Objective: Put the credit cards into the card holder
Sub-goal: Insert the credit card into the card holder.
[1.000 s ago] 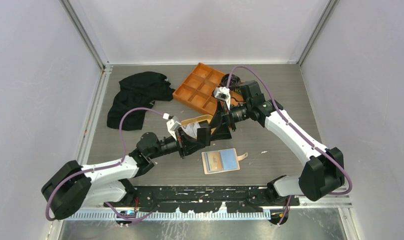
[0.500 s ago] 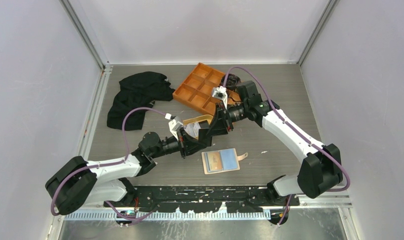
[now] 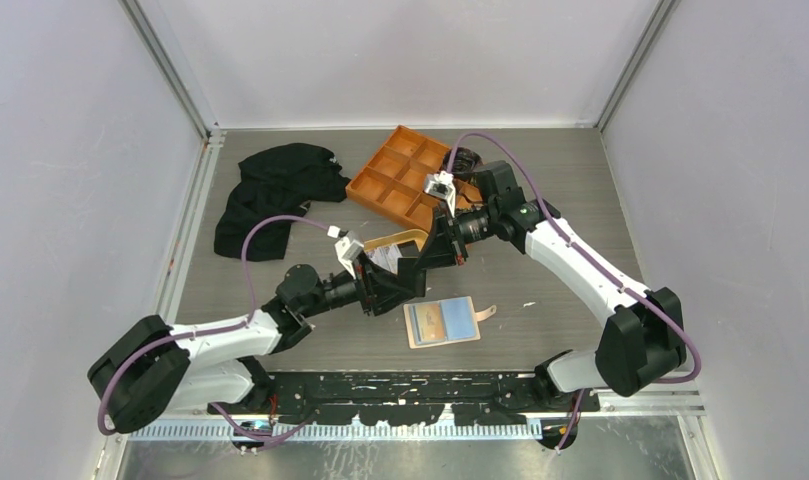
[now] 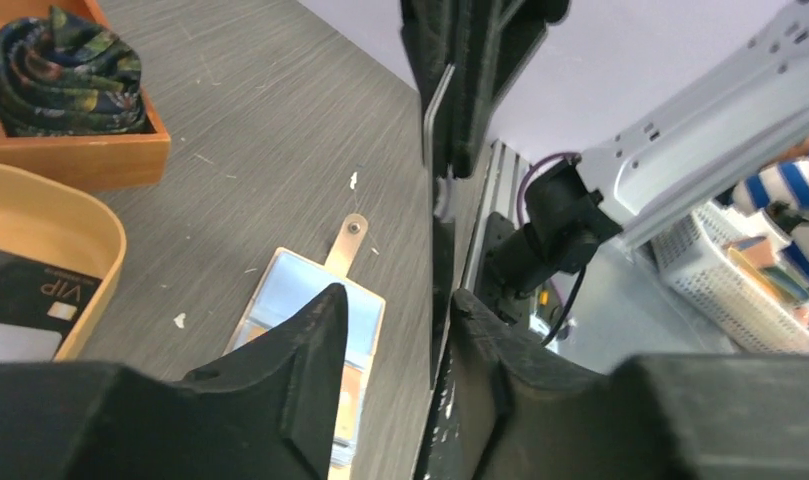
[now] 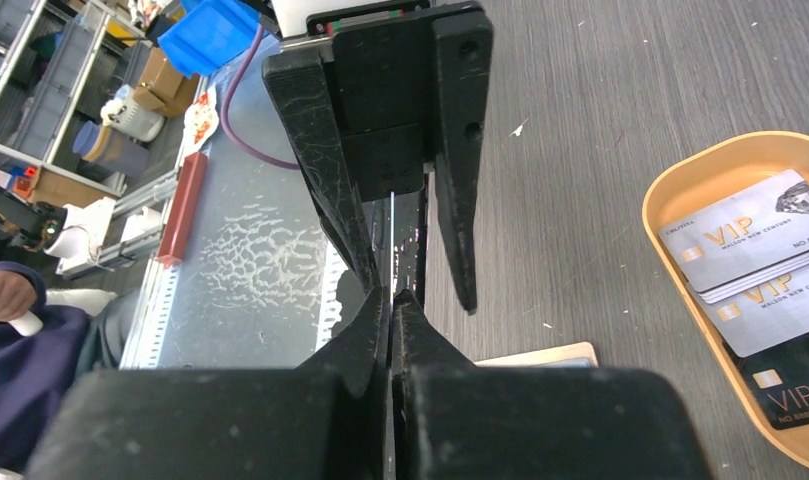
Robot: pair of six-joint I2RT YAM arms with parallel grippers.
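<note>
grey desk [image 3: 570, 200]. card holder [image 3: 442, 322] lies open, lower centre; a tan card [image 3: 462, 318] seems already in it. right fingers [image 5: 391, 300] pinched shut on one card [image 4: 443, 280] in mid-air at centre; left fingers [image 3: 405, 282] parted around it, gripping nothing. more cards [image 5: 750, 235] wait in the oval dish [image 5: 680, 180]. judged about midway.

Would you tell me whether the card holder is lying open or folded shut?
Open: the card holder lies spread flat, inside facing up, its snap tab sticking out unfastened.
</note>
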